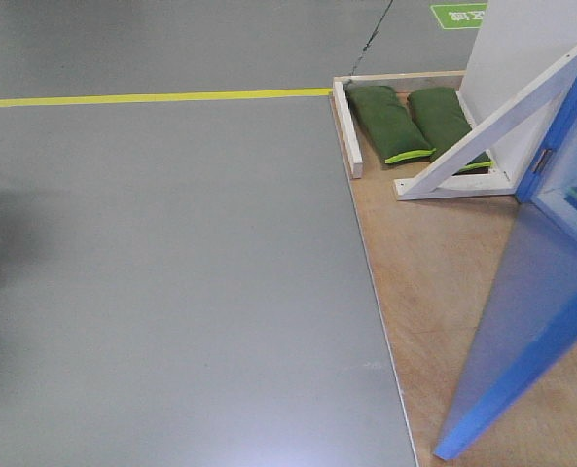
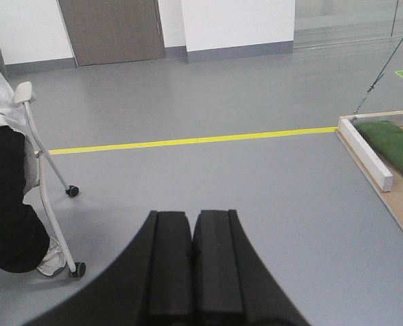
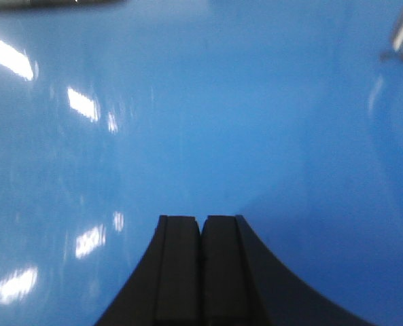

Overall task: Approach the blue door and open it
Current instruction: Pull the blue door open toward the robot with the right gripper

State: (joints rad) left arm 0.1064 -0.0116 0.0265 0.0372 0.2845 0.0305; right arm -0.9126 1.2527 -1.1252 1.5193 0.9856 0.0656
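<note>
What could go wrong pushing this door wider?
The shut right gripper faces the glossy bright-blue door panel with no hold, so it may skid. The door could swing into the white diagonal wooden brace beyond it. A person seated on a wheeled chair is nearby on the left; turning the base could hit them.
</note>
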